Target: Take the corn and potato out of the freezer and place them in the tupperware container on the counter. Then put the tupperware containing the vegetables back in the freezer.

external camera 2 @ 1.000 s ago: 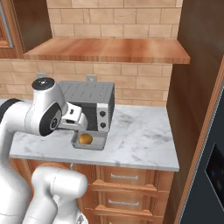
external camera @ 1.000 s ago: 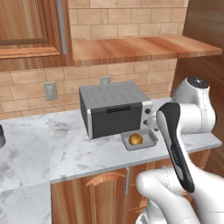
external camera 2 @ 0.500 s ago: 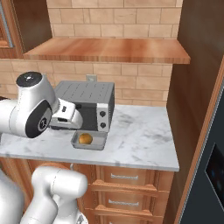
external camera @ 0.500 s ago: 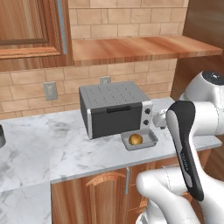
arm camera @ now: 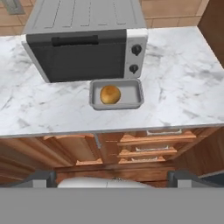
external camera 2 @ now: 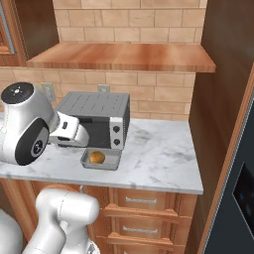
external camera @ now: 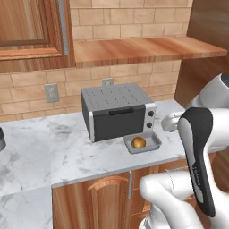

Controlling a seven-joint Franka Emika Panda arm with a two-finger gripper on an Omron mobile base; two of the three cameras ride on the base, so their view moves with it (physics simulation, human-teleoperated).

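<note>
The potato (arm camera: 110,94) is a golden-brown lump lying in the tupperware container (arm camera: 135,99), a small grey tray on the counter (arm camera: 183,83) just in front of the toaster oven. Both base views show it too: potato (external camera: 139,142) in the tray (external camera: 153,143), and potato (external camera 2: 96,157) in the tray (external camera 2: 113,159). My gripper (arm camera: 113,178) is open and empty, its fingertips (arm camera: 42,177) set wide apart, pulled back above and in front of the counter edge. A dark edge of the freezer (external camera 2: 242,188) shows at far right. The corn is out of view.
A grey toaster oven (external camera: 117,111) stands behind the tray, its door shut. A wooden wall shelf (external camera 2: 124,55) hangs above it. Brown drawers (arm camera: 151,146) sit below the counter. Bare marble (external camera 2: 158,149) lies right of the tray. My own arm (external camera: 199,152) fills the right of the left base view.
The arm has swung back from the counter, rightward in the left base view and leftward in the right one. The potato and tray have stayed put.
</note>
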